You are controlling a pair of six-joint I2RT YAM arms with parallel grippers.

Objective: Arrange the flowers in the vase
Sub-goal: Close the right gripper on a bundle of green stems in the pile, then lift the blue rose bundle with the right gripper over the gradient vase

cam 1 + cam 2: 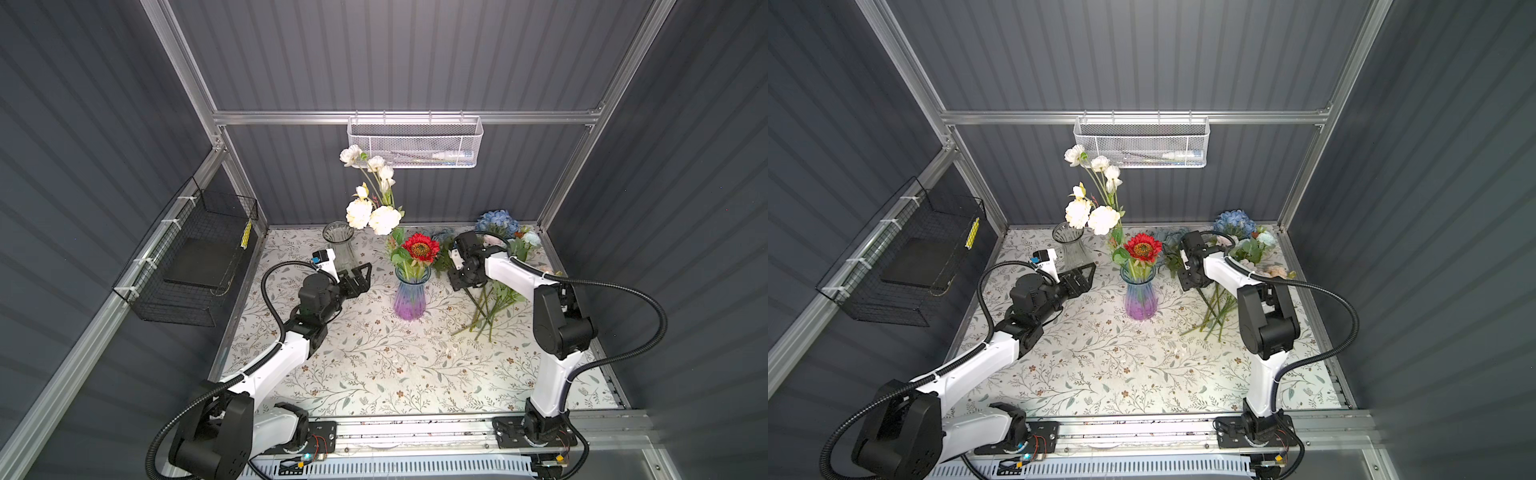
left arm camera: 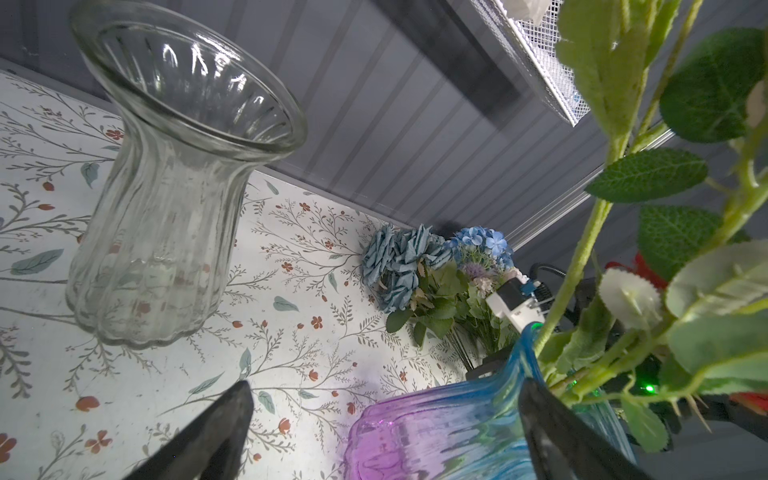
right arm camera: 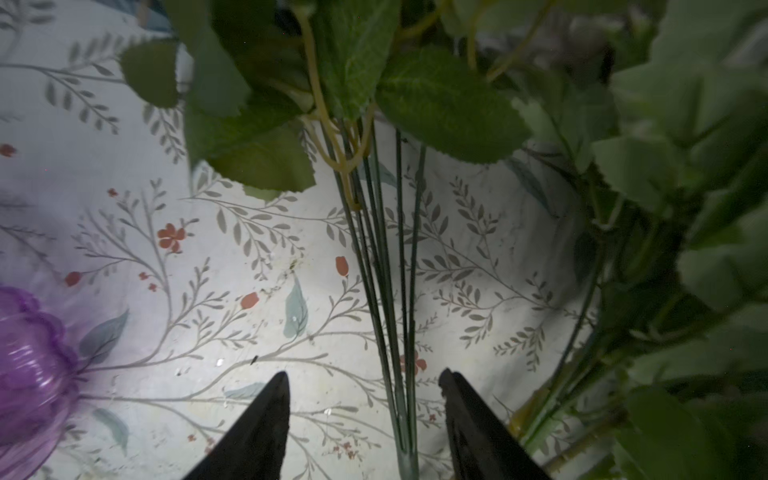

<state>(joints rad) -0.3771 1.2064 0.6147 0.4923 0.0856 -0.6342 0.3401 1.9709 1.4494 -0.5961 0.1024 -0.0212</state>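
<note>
Left gripper (image 1: 365, 272) is spread wide and empty, beside the clear ribbed glass vase (image 1: 338, 247) near the tabletop's far-left corner. Mid-tabletop, the blue-to-purple glass vase (image 1: 410, 301) holds a red daisy (image 1: 421, 248) and white blooms (image 1: 384, 219). Right gripper (image 3: 363, 376) is part-open, with thin dark-green stems (image 3: 399, 291) of the loose flowers (image 1: 500, 232) by the far-right corner between its jaws, none clamped. I'd centre one stem before pinching. Leafy-print tablecloth (image 1: 374, 365), grey ribbed walls (image 1: 395, 54), white mesh basket (image 1: 415, 143) on the back rail.
</note>
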